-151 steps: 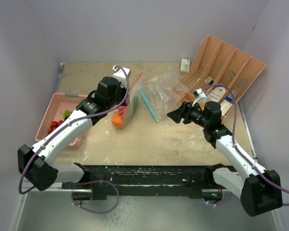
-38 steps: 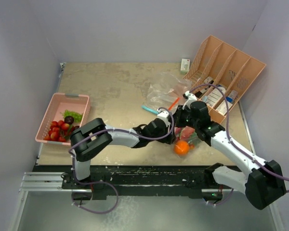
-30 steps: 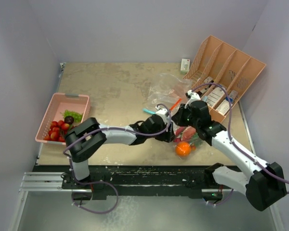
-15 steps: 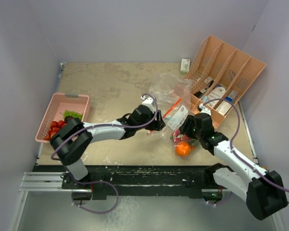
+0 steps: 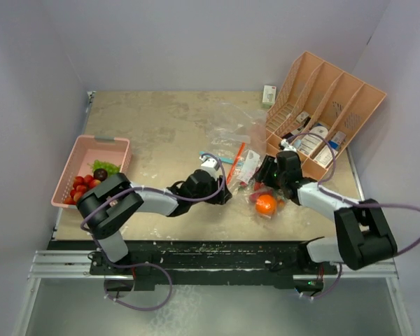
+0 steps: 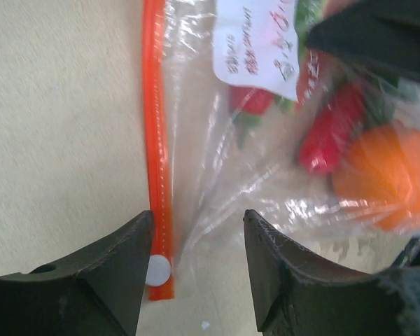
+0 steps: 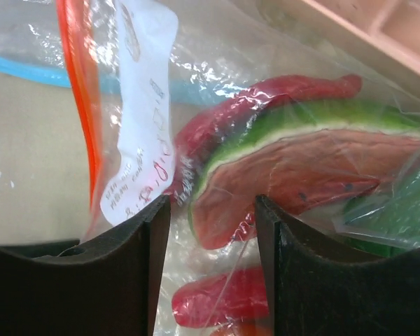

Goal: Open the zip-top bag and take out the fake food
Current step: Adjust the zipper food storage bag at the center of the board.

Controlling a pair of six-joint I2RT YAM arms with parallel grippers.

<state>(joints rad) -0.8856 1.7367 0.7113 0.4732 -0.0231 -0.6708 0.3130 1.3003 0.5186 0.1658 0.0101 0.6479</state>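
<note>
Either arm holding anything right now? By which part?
Nothing held: left gripper has its fingers apart with the orange zip strip end between them; right gripper has its fingers apart over the watermelon slice inside the bag.

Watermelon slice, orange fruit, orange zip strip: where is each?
watermelon slice (image 7: 294, 175), right wrist view, on its pink flesh.
orange fruit (image 5: 266, 204), top view, on its middle.
orange zip strip (image 6: 155, 140), left wrist view, midway along it.

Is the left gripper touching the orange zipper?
Cannot tell. Left wrist view: orange zipper ends beside a finger of the left gripper; contact unclear.
</note>
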